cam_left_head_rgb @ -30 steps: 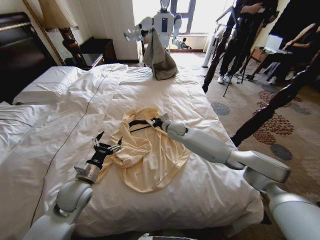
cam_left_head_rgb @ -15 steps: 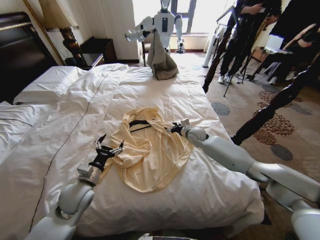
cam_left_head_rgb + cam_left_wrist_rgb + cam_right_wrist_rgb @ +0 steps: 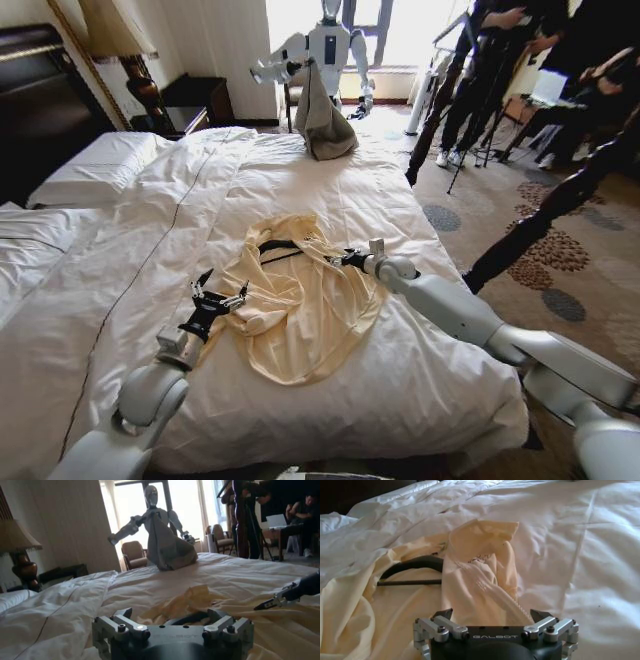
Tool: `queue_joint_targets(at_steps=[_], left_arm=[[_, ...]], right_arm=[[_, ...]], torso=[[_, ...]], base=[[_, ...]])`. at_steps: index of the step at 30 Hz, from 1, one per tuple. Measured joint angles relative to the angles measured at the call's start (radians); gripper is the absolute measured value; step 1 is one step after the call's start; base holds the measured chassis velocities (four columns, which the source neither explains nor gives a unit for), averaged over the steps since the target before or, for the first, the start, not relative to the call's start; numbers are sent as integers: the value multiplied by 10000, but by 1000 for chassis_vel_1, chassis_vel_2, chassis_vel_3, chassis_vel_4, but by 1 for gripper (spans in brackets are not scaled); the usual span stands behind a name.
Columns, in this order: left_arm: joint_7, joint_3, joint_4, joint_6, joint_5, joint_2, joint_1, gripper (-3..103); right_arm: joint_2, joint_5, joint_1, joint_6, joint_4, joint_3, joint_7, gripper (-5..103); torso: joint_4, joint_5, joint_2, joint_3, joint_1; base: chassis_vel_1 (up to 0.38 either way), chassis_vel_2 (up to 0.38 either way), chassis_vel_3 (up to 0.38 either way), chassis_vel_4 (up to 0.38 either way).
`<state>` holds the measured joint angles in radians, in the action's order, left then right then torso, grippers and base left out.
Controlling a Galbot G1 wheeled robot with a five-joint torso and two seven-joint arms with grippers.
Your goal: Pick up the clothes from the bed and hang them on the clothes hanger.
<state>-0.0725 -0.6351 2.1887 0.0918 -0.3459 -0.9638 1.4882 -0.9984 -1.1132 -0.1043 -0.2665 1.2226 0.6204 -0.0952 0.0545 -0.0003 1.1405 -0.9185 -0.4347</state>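
Observation:
The pale-yellow clothes (image 3: 295,305) lie crumpled in the middle of the bed (image 3: 400,180), on its white duvet. The black clothes hanger (image 3: 270,247) lies on the garment's far part, partly tucked under the cloth, and appears as a dark curve and bar (image 3: 412,564) in the right wrist view. My left gripper (image 3: 220,294) is open at the garment's left edge, low over the duvet. My right gripper (image 3: 346,260) is open at the garment's right edge, with a raised fold of the clothes (image 3: 480,555) just ahead of it. The left wrist view shows the right gripper (image 3: 270,603) across the cloth.
Another white robot (image 3: 325,45) stands at the far end of the bed holding a grey garment (image 3: 322,115). People and black tripods (image 3: 470,110) occupy the patterned carpet on the right. Pillows (image 3: 95,165), a lamp and a dark nightstand (image 3: 190,100) are at the left.
My right gripper has drawn back from the hanger near the collar to the garment's right edge, then nearly stopped. The left gripper has barely shifted.

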Motion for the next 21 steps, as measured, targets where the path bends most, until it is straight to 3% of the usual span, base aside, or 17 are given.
queue_joint_targets(at_steps=[3,6,8,12,14,21], left_arm=[[-2,12,-15,15,-5,3,-27,100],[-8,12,-81,24,-23,54,-85,100],[-8,13,-89,25,-27,65,-93,100],[-17,36,-100,67,-65,103,-154,100],[-18,41,-105,75,-71,103,-159,100],[-31,53,-153,86,-90,79,-191,100]], right_arm=[[-21,108,-65,51,-11,-5,5,101],[-9,168,-119,123,105,-13,107,87],[4,185,-131,140,140,-13,128,87],[232,338,-179,150,526,50,112,65],[292,349,-183,146,623,82,112,65],[408,511,-255,108,915,157,337,33]], torso=[[0,-1,0,0,0],[-1,-1,0,0,0],[-1,-1,0,0,0],[0,-1,0,0,0],[0,0,0,0,0],[-1,0,0,0,0]], base=[[0,0,0,0],[0,0,0,0],[0,0,0,0],[0,0,0,0],[0,0,0,0],[0,0,0,0]])
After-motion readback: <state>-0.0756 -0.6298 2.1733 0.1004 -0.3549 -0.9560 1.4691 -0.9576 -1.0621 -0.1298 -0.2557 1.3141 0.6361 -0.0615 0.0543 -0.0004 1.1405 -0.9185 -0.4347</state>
